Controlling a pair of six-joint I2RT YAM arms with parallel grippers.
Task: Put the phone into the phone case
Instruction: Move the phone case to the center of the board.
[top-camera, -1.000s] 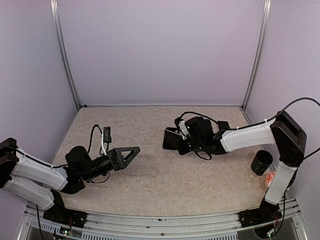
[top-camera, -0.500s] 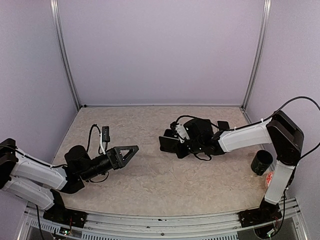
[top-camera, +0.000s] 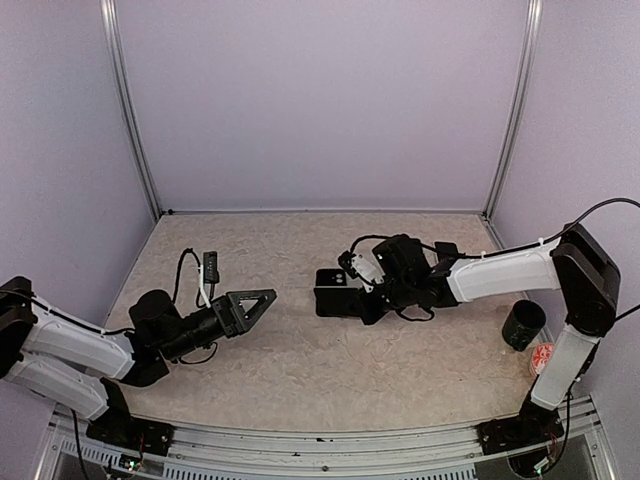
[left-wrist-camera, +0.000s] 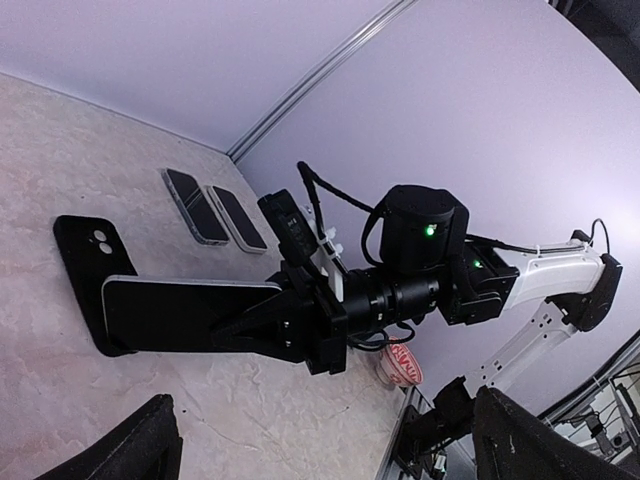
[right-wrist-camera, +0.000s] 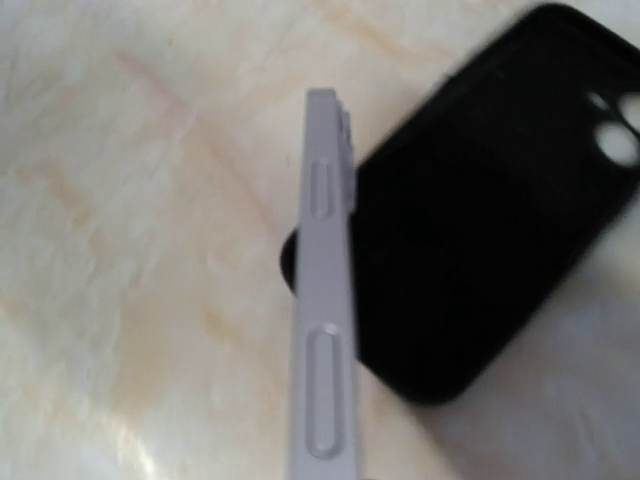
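Beige table (top-camera: 300, 370): right claw (top-camera: 352, 296) grips phone (left-wrist-camera: 190, 310); 2 spare phones (left-wrist-camera: 195, 205), cup (top-camera: 522, 323) nearby.

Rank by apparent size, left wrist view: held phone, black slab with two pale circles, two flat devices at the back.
1. held phone, nearest, so inflated.
2. black slab, partly hidden behind it.
3. two flat devices: look alike, farther off; tie.

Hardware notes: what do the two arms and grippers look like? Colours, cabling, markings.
The left arm and right arm have white link shells and black joint housings. The left gripper and right gripper are black; the left one's fingers are open triangular frames. Loose black cables loop at each wrist. Small green lights glow on the right arm's joints. No lettering is readable.
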